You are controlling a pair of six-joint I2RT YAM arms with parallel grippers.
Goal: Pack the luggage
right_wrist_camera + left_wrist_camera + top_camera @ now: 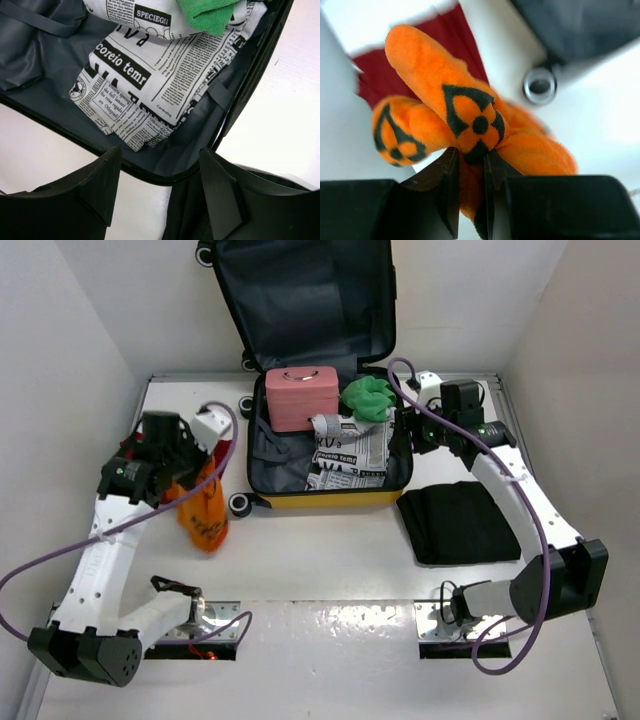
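Observation:
The luggage lies open at the middle back of the table, its yellow front rim toward me and its dark-lined lid propped upright. To the left of the case, my left gripper is shut on an orange cloth with black markings, which hangs below it. In the left wrist view the jaws pinch the cloth between them. My right gripper hovers at the case's right edge. It is open over the case's rim with nothing between its fingers.
Inside the case are a pink box-shaped case, a green cloth and newspaper-print fabric. A folded black cloth lies on the table right of the case. A dark red cloth and a suitcase wheel show under the orange cloth.

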